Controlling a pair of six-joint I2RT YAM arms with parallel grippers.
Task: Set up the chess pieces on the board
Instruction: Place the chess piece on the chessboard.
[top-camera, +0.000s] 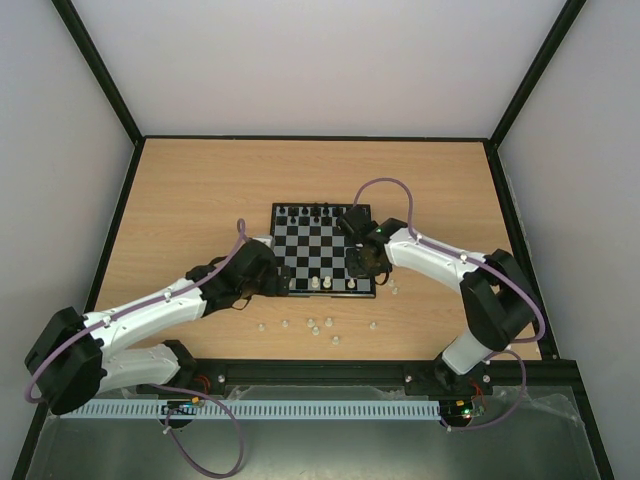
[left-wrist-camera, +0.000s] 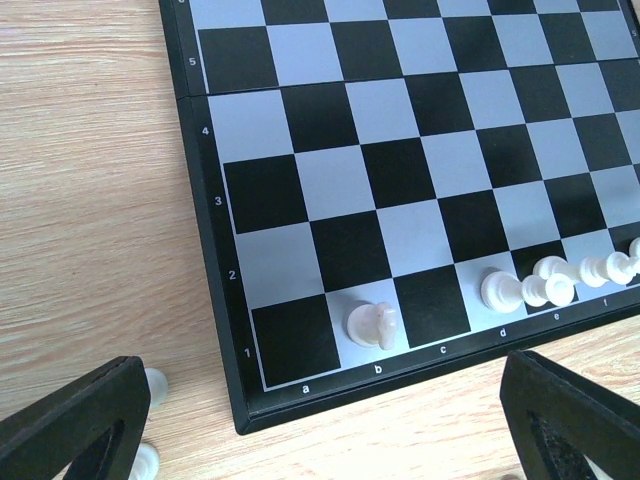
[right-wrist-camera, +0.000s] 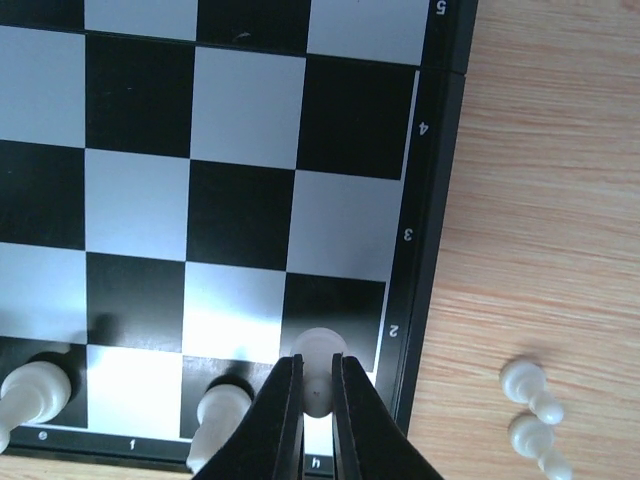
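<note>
White piece (right-wrist-camera: 318, 345) is clamped by right gripper (right-wrist-camera: 318, 385) at board (right-wrist-camera: 432, 250) edge; left gripper (left-wrist-camera: 325, 415) is left spread wide.

The board (top-camera: 320, 255) lies flat mid-table, black and pale squares inside a thin black border. Black pieces (top-camera: 310, 211) stand along its far row and white pieces (left-wrist-camera: 540, 285) along its near row. At the near right corner the right gripper (right-wrist-camera: 318, 372) pinches a round-headed white piece (right-wrist-camera: 318, 345). Loose white pieces (top-camera: 312, 325) lie scattered beside the near edge.

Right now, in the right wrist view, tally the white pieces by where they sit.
White pieces standing on the board: 2
White piece in the right end effector: 1
White pieces loose on the table: 2
Total: 5
</note>
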